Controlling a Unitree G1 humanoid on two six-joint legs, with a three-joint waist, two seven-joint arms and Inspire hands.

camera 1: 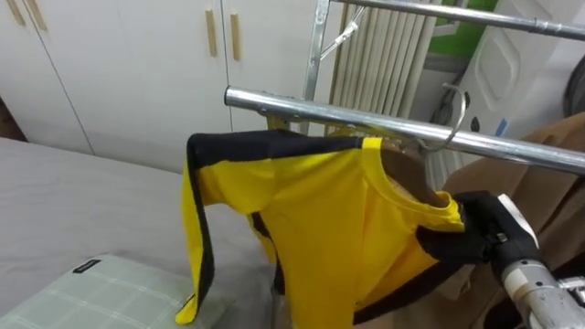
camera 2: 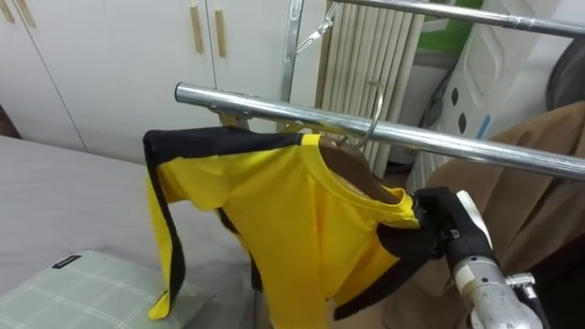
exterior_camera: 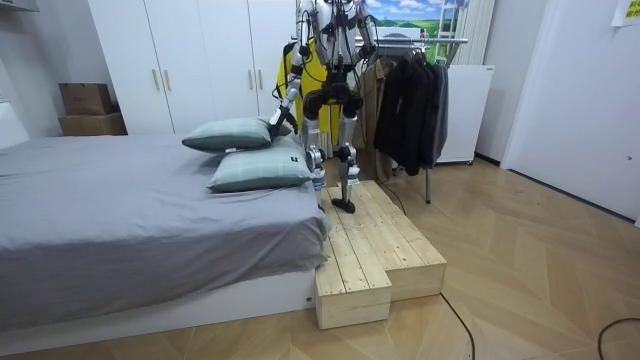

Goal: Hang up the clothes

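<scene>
Right robot hand tight on shoulder of smooth yellow-and-black shirt, beneath round shiny metal rail.

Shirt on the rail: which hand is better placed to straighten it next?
Right. The right hand is at the shirt's shoulder, near the hook on the rail; the left hand hangs low near the pillows, away from it.
</scene>
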